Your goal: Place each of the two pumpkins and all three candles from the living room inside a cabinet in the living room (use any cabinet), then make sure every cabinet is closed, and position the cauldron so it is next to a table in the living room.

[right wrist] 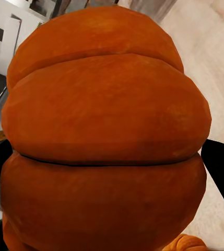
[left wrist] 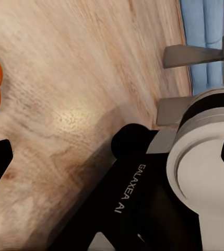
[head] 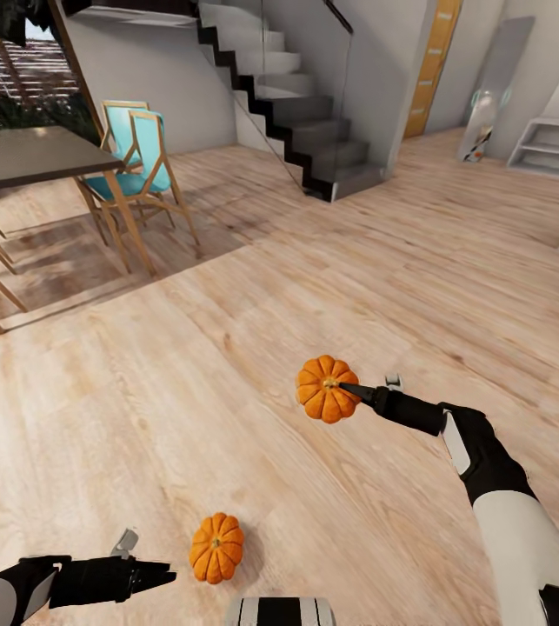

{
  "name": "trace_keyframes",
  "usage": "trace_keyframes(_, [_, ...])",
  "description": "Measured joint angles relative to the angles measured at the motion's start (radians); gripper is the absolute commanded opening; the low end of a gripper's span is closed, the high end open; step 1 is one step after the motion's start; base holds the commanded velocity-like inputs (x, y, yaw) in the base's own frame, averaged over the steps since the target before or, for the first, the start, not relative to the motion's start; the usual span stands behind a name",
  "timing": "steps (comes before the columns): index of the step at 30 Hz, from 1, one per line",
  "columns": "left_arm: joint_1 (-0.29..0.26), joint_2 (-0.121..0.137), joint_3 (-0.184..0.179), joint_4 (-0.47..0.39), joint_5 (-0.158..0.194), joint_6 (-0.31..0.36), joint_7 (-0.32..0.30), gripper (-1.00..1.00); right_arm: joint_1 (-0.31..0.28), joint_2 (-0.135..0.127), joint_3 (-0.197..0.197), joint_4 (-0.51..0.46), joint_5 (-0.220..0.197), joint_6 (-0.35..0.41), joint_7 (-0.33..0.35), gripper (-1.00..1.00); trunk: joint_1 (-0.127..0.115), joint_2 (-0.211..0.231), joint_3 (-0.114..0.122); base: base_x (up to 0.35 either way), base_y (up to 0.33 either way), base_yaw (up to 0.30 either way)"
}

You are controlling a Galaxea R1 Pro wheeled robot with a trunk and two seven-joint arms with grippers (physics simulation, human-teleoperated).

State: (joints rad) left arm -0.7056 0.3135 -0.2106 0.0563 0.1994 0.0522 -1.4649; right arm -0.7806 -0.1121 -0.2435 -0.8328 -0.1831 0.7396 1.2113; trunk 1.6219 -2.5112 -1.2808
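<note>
Two pumpkins showing: one (head: 327, 388) at 5 o'clock, the right hand (head: 349, 389) gripping it; another (head: 216, 547) lying on the floor at 6 o'clock, beside the left hand (head: 163, 574), aperture indeterminable. Next: carrying to cabinet.

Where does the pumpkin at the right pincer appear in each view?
Head view: the pumpkin sits right of centre, at the right pincer tip, above the wooden floor.
Left wrist view: an orange edge shows at the frame's side, but I cannot tell which pumpkin it is.
Right wrist view: the pumpkin is close up, centred.
Shared landmark: the wooden floor.
</note>
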Motion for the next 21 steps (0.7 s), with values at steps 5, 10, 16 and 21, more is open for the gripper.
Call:
trace_keyframes(5, [0.0, 0.001, 0.0, 0.0, 0.0, 0.0, 0.0, 1.0, 0.0, 0.0, 0.0, 0.0, 0.0, 0.0, 0.0, -1.0, 0.002, -0.001, -0.025, 0.0, 0.0, 0.155])
trace_keyframes(10, [0.0, -0.004, 0.0, -0.002, 0.0, 0.004, -0.008, 1.0, 0.0, 0.0, -0.002, 0.0, -0.003, 0.001, 0.002, -1.0, 0.004, -0.002, -0.045, 0.0, 0.0, 0.019])
trace_keyframes(16, [-0.034, -0.031, 0.015, -0.072, 0.007, 0.154, -0.008, 1.0, 0.0, 0.0, -0.002, 0.0, -0.005, 0.001, 0.002, -1.0, 0.007, -0.004, -0.068, 0.0, 0.0, 0.001])
trace_keyframes(21, [-0.06, -0.003, 0.037, -0.3, 0.015, 0.425, -0.009, 1.0, 0.0, 0.001, -0.003, 0.001, -0.003, 0.0, 0.002, -1.0, 0.009, -0.005, -0.087, 0.0, 0.0, 0.0])
